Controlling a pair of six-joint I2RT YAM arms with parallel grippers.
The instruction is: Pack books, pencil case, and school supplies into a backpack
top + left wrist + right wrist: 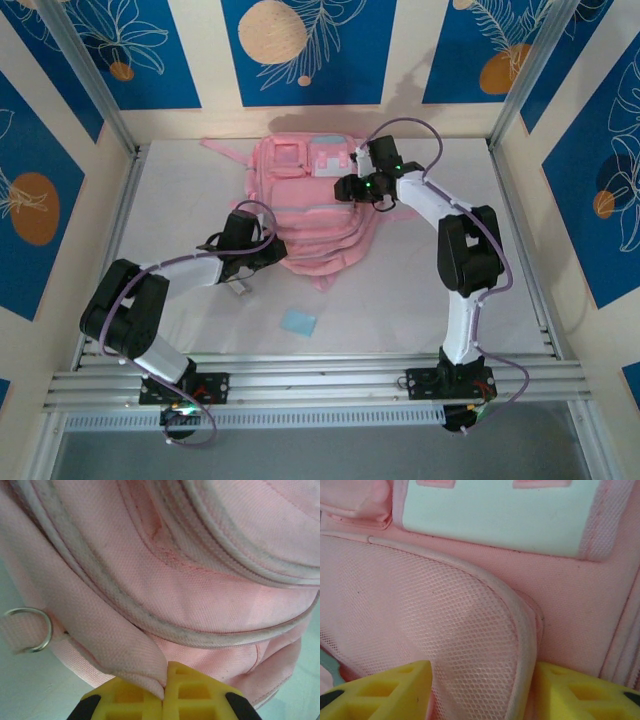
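The pink backpack (310,215) lies flat in the middle of the table, its light-blue patch (328,160) toward the far end. My left gripper (266,260) is at the bag's near-left edge, and its yellow fingers (200,697) are shut on a fold of pink backpack fabric (135,665). My right gripper (352,188) is over the bag's far right part. It stands open, with the bag's mesh pocket (445,640) and its piped rim between the fingers (395,687). A small light-blue pad (298,322) lies on the table in front of the bag. The books and pencil case are out of view.
A metal strap ring (35,630) hangs at the bag's left side. A small clear item (240,287) lies on the table below the left gripper. Aluminium frame rails (320,375) run along the near edge, and posts stand at the back corners.
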